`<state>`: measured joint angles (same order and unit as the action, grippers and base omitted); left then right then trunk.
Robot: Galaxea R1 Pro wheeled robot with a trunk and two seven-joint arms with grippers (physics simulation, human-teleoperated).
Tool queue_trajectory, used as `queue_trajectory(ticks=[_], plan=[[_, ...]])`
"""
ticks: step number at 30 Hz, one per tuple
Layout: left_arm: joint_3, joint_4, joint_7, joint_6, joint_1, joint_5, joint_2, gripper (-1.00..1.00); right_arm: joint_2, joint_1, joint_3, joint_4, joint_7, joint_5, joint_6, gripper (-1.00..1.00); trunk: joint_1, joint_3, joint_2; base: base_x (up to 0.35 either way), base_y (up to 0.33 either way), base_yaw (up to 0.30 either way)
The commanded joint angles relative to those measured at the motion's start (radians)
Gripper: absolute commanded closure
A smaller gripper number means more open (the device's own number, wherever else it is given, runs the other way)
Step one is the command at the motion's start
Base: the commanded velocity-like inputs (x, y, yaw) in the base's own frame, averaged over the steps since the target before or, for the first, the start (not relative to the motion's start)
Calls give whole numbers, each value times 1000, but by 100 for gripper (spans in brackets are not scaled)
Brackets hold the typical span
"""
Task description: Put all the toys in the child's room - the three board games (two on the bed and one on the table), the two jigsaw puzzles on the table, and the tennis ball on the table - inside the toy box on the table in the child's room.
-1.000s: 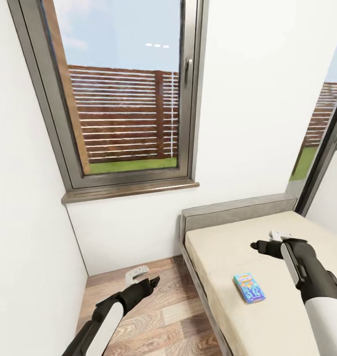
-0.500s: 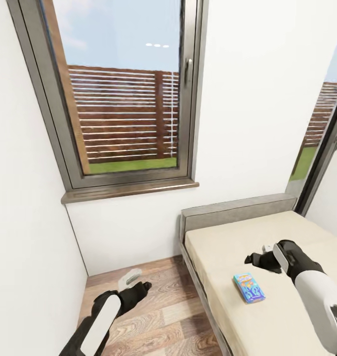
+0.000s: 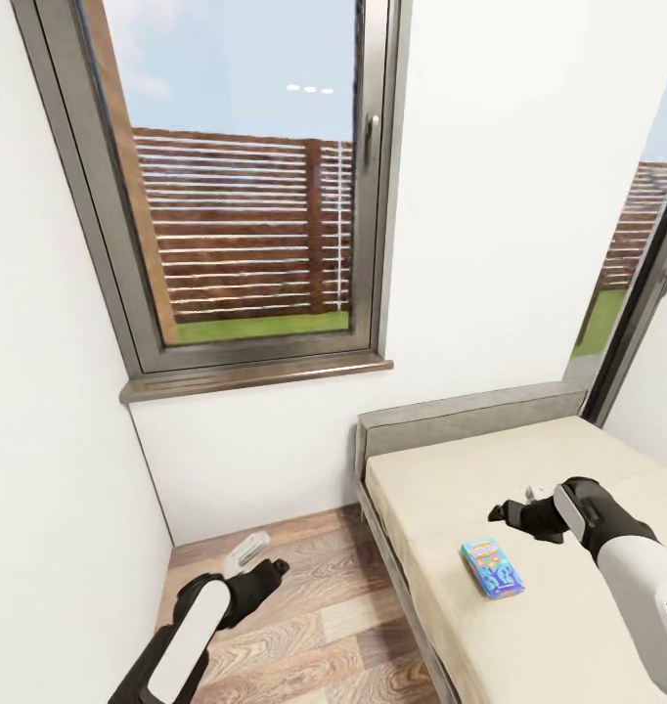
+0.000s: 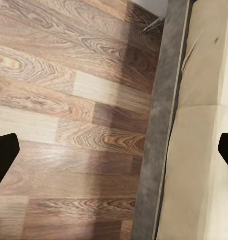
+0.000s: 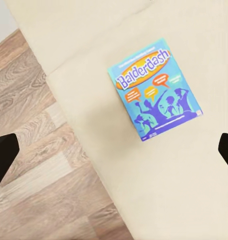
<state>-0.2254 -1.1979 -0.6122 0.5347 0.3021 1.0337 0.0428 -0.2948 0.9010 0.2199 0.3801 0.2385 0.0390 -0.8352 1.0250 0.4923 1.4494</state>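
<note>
Fingers spread wide on the right gripper (image 3: 497,512), poised above the light blue board game (image 3: 494,568) lying flat near the bed's (image 3: 441,489) left edge, where a clumsy descent could shove it to the floor.

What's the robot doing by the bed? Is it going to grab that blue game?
It looks that way. The robot is standing at the corner of the bed, and a light blue board game, with Balderdash printed on it, lies flat on the beige sheet. The right gripper hangs open above the sheet, close to the game, not touching it. The left gripper is open too, hanging over the wood floor beside the bed frame. Nothing is being held right now.
</note>
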Motion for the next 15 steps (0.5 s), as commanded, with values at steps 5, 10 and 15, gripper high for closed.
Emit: queue_trajectory(ticks=[5, 10, 15], plan=[[-3, 7, -10, 0, 0, 11, -7, -100, -6, 3, 56, -4, -32, 5, 48, -100, 19, 17, 36, 0, 0, 0], [-3, 23, -10, 1, 0, 11, -8, -100, -2, 2, 78, 3, -54, 5, 95, -100, 38, 32, 71, 0, 0, 0], [-3, 30, -9, 0, 0, 12, -8, -100, 0, 1, 82, 5, -58, 4, 128, -100, 57, 48, 106, 0, 0, 0]])
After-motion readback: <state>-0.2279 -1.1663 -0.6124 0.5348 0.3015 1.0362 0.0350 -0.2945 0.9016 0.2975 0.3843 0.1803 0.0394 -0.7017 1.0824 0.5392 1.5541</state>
